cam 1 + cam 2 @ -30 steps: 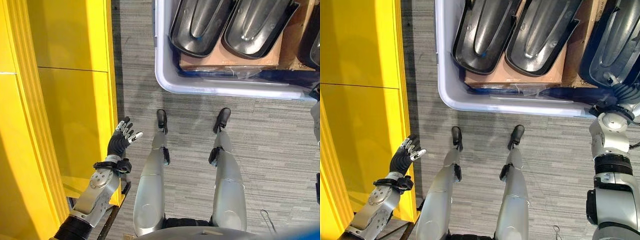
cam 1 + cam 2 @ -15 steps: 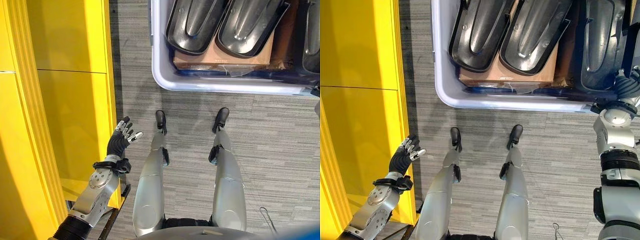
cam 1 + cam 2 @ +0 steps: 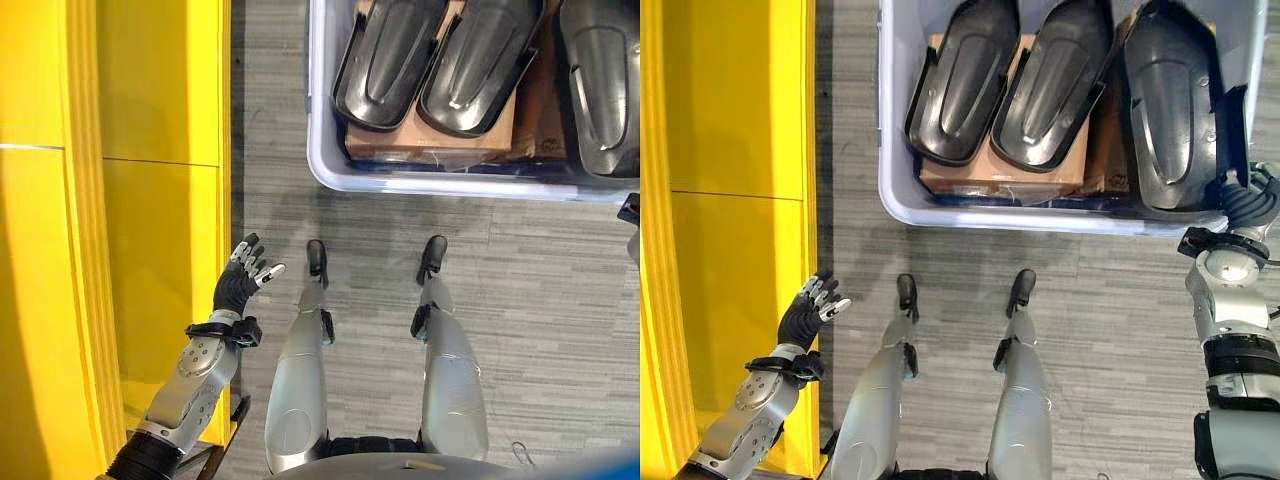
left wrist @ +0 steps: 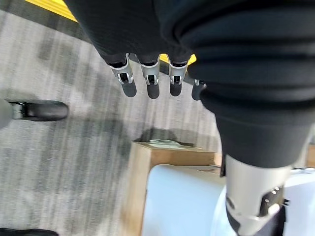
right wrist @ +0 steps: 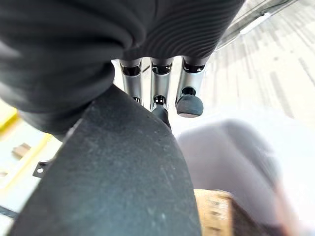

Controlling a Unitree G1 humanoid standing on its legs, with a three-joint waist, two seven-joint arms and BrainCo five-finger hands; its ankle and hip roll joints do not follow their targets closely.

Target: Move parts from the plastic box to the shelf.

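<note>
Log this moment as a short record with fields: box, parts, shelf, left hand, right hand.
box: pale plastic box on the grey floor ahead of the robot
parts: three dark moulded parts lying side by side in the box on brown cardboard
shelf: yellow shelf on the robot's left, no part seen on it
left hand: left hand beside the shelf edge, fingers straight, holding nothing
right hand: right hand at the box's near right corner, gripping the rightmost part

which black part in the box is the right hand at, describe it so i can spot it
Find the pale plastic box on the grey floor. Three black parts lie inside; it is the rightmost part, held in the right hand, straight while the other two lean.
</note>
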